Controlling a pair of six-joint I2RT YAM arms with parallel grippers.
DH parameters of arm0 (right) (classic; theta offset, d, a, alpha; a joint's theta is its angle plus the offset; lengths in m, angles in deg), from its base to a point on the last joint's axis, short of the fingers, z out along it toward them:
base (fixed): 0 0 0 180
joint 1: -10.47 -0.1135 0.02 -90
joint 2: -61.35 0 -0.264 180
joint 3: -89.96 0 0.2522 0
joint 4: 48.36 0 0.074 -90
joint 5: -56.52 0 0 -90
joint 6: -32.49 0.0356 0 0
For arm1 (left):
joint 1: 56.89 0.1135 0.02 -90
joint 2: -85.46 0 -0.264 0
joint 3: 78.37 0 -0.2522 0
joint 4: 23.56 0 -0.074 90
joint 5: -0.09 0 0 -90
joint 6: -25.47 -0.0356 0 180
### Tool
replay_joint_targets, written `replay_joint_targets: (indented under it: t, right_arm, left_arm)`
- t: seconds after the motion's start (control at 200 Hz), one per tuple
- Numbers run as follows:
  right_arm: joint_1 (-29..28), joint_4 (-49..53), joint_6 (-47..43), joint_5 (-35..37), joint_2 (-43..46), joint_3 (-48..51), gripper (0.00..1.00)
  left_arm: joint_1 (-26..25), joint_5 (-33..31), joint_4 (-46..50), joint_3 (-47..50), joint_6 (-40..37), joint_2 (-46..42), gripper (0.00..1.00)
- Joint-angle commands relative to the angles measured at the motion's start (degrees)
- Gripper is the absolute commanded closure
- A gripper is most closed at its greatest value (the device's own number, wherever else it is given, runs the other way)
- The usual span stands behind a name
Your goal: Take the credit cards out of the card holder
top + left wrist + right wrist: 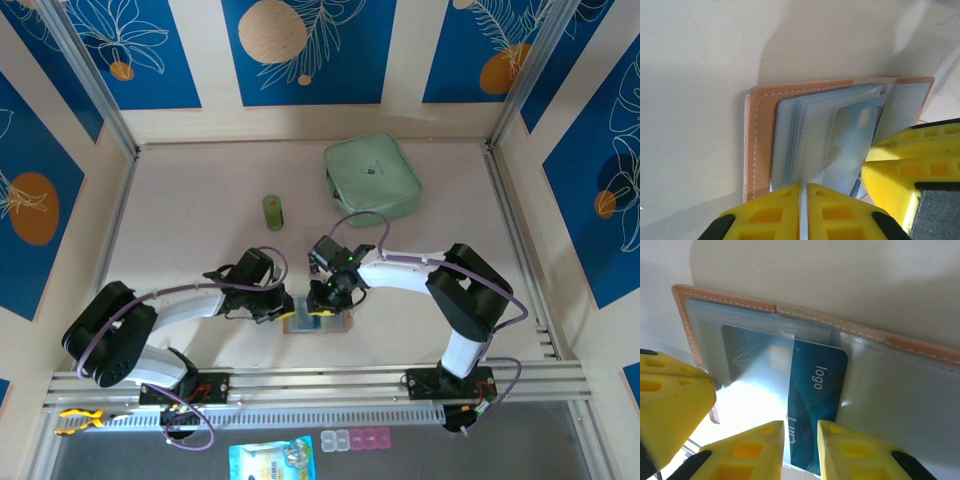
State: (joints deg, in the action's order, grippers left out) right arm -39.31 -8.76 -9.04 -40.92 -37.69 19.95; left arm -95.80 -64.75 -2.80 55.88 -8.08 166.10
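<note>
The tan card holder lies open on the table between my two grippers. In the left wrist view its stitched tan edge frames a stack of clear sleeves, one with a pale card inside. My left gripper is nearly shut over the near edge of the card holder. In the right wrist view a blue credit card marked "logo" sticks halfway out of a clear pocket of the card holder. My right gripper hovers over that card's near end, jaws a little apart, the card lying flat under them.
A mint-green zip case lies at the back right. A small green cylinder stands behind the left arm. Small pink and white boxes and a blue packet sit below the table's near rail.
</note>
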Motion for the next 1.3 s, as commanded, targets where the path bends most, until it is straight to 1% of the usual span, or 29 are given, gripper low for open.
replay_joint_targets:
  t: [0.0, 0.135, 0.355, 0.475, 0.78, 1.295]
  right_arm:
    - [-0.19, 2.54, -0.41, 0.85, 2.56, -0.79, 0.74]
    - [0.03, 2.07, -0.33, 0.44, 3.48, -0.40, 0.73]
    - [0.63, 0.66, 0.40, -0.06, 4.71, 1.12, 0.73]
    - [0.87, 0.27, 0.65, -0.16, 5.17, 1.83, 0.73]
    - [1.88, -1.93, 1.19, -1.57, 5.27, 3.82, 0.73]
    - [2.76, -6.17, 2.06, -3.80, 3.71, 6.68, 0.73]
  left_arm:
    - [-0.37, -0.88, 3.45, -2.34, -1.76, -1.50, 0.89]
    - [-0.71, -0.56, 4.02, -3.51, -2.00, -1.12, 0.90]
    - [-3.81, -1.79, 3.55, -5.06, -1.20, 1.12, 0.91]
    - [-4.54, -2.56, 3.17, -5.10, -0.80, 1.96, 0.93]
    - [-5.06, -5.08, 6.21, -5.89, -2.69, 3.70, 0.95]
    - [-5.48, -5.57, 6.61, -5.54, -2.35, 4.88, 0.96]
